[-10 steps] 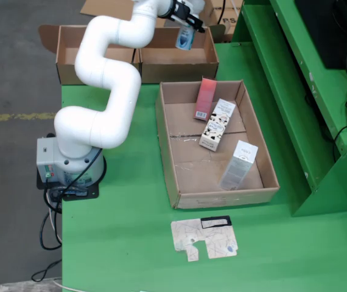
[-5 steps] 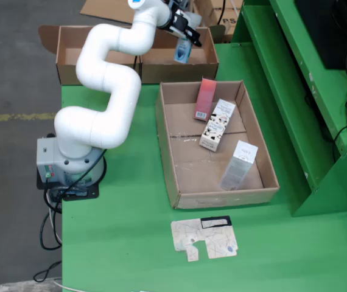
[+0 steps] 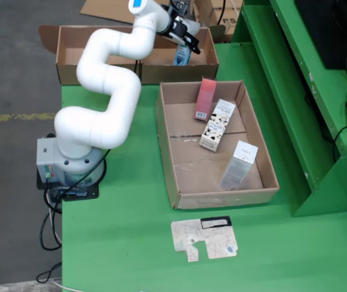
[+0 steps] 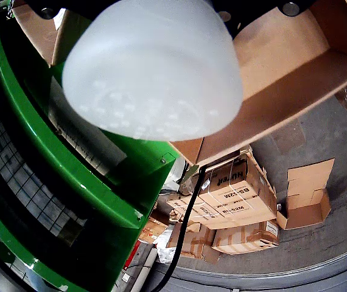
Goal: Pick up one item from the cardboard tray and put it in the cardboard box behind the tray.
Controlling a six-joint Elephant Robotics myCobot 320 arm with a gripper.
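In the view from above, my gripper (image 3: pixel 184 42) hangs over the right part of the cardboard box (image 3: pixel 76 45) behind the tray, shut on a blue and white bottle (image 3: pixel 181 56). In the view that rides on the gripper, the bottle's rounded translucent white end (image 4: pixel 152 67) fills the upper picture, with brown box walls (image 4: pixel 295 67) behind it. The cardboard tray (image 3: pixel 182 176) holds a pink box (image 3: pixel 206 98), a black and white patterned carton (image 3: pixel 217 125) and a pale clear-fronted box (image 3: pixel 239 165).
A flat printed cardboard cutout (image 3: pixel 205 239) lies on the green table in front of the tray. A raised green frame (image 3: pixel 283 91) borders the right side. The arm's base (image 3: pixel 64 161) and cables stand at the left edge. Stacked cartons (image 4: pixel 234 194) stand on the floor.
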